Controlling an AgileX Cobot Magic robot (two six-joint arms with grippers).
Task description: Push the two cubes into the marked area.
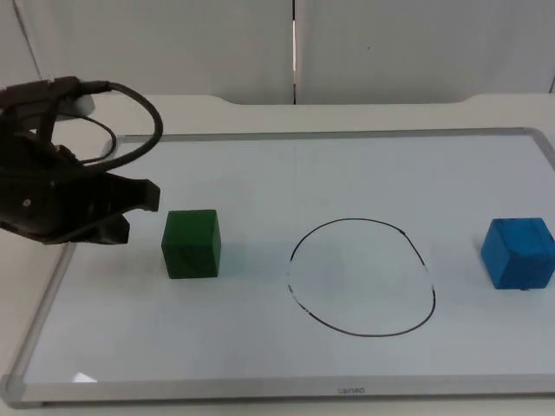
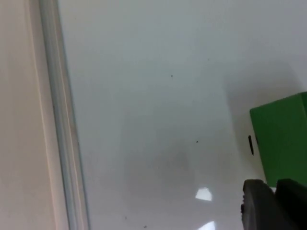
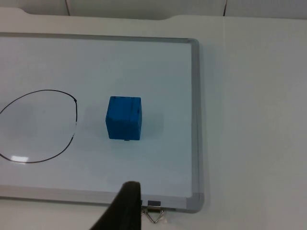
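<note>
On the table (image 1: 347, 113) lies a whiteboard (image 1: 260, 173), and on it a black circle (image 1: 362, 276) is drawn; this circle is the marked area. Nothing is inside the circle, so no part of the task is finished and both cubes are still to be pushed in.

The green cube (image 1: 192, 243) stands outside the circle, on the side toward the left arm, with a clear gap to the line. The left hand (image 1: 134, 212) is low over the board, just beside the green cube on the face away from the circle, so I judge that it prepares the first push. Its fingers seem to be narrow and they hold nothing; I cannot tell whether they touch the cube.

The blue cube (image 1: 519, 252) stands on the opposite side of the circle, closer to the line and near the frame of the board. The right hand (image 3: 125, 208) waits above the board edge, beyond the blue cube from the circle, and I cannot tell if it is wide or narrow.
</note>
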